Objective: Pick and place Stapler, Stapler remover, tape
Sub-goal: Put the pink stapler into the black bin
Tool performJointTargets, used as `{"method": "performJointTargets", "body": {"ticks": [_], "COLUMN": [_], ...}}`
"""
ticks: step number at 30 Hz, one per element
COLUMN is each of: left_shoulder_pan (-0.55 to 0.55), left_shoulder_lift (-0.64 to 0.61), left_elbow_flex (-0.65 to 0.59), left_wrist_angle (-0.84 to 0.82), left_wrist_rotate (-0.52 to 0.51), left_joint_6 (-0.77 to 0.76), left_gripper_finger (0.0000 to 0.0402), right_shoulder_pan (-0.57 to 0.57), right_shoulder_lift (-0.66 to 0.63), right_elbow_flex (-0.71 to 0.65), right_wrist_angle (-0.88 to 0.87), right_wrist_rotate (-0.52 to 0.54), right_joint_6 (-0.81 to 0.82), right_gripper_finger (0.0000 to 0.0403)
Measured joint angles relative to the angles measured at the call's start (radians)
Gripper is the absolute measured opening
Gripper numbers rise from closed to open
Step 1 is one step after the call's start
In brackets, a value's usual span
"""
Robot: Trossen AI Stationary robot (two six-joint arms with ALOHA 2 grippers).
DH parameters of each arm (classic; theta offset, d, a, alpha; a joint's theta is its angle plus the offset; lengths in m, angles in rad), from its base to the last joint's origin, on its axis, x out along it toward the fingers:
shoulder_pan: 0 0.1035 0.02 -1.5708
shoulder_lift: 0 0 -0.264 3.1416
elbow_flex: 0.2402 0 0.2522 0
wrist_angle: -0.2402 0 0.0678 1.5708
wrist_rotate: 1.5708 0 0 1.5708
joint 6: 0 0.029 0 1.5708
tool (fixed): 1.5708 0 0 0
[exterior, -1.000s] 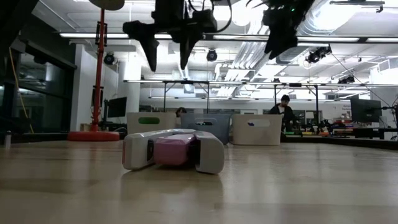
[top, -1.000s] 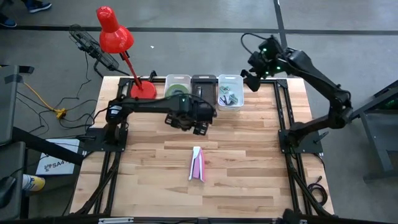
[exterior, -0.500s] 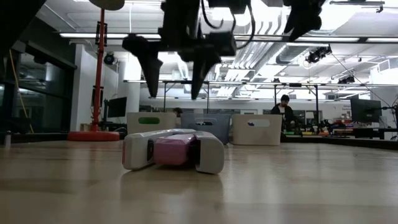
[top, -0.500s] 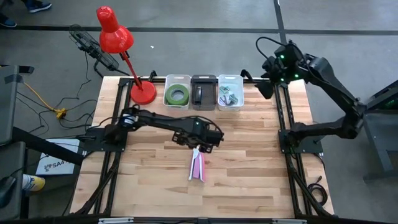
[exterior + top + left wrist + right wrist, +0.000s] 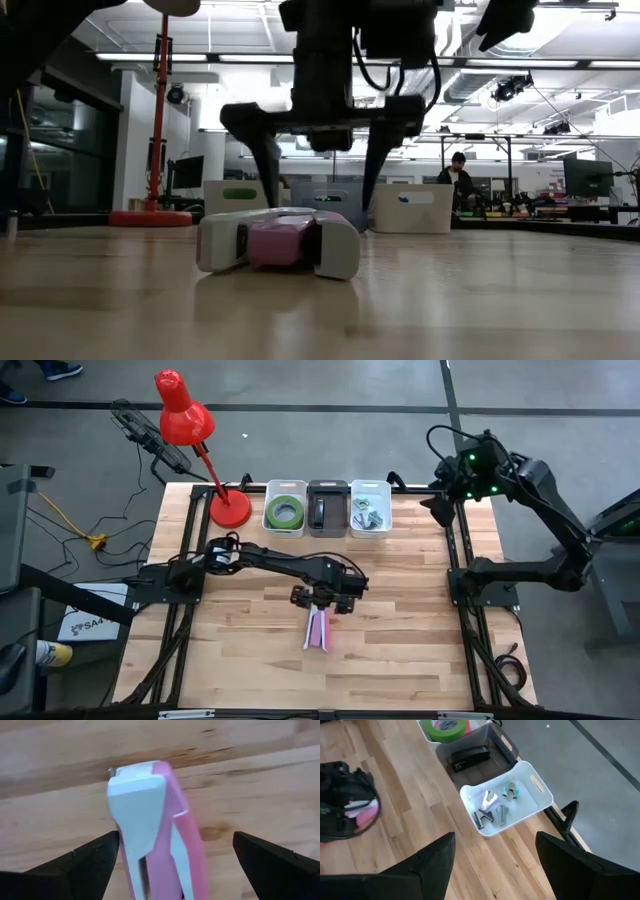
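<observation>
Pink-and-white plastic marks the stapler [image 5: 317, 628], which is lying on its side on the bare wood of the desk [image 5: 420, 650], well apart from the three bins along the far edge. Over the last second the left arm has been swinging away from those bins and dropping toward the desk; the left end effector [image 5: 323, 601] is now hanging directly over the stapler's far end, and its fingers [image 5: 85, 865] have been spreading as it came down, so that they are now standing wide apart on either side of the stapler's nose without touching it. In the low view the two fingers are reaching down to about the height of the stapler's top, straddling the body. This is suggesting that a bin drop-off is finished and the pick of the stapler is beginning; the grasp itself is not yet made. Green tape [image 5: 285, 512] is already sitting in the left-hand bin [image 5: 270, 488], a dark stapler [image 5: 319, 513] in the middle bin [image 5: 327, 486], and small staple removers [image 5: 366, 516] in the right-hand bin [image 5: 370, 485]. The right end effector [image 5: 440, 507] has been withdrawing outward and is now waiting above the desk's far edge, short of the far right corner, its fingers apart and holding nothing.
</observation>
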Motion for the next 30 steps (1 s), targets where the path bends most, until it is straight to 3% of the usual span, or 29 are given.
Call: {"method": "performJointTargets", "body": {"ticks": [19, 30], "left_shoulder_pan": [-0.090, -0.114], "left_shoulder_lift": [0.009, 0.009], "left_elbow_flex": [-0.034, -0.108], "left_wrist_angle": [-0.008, 0.120], "left_wrist_rotate": [0.050, 0.047], "left_joint_6": [-0.142, -0.130], "left_gripper_finger": [0.0383, 0.0383], "right_shoulder_pan": [0.001, 0.001], "right_shoulder_lift": [-0.010, -0.009], "right_elbow_flex": [0.000, 0.000], "right_wrist_angle": [0.003, 0.007], "right_wrist_rotate": [-0.033, -0.034], "right_joint_6": [0.013, 0.007], "right_gripper_finger": [0.0266, 0.0268]}}
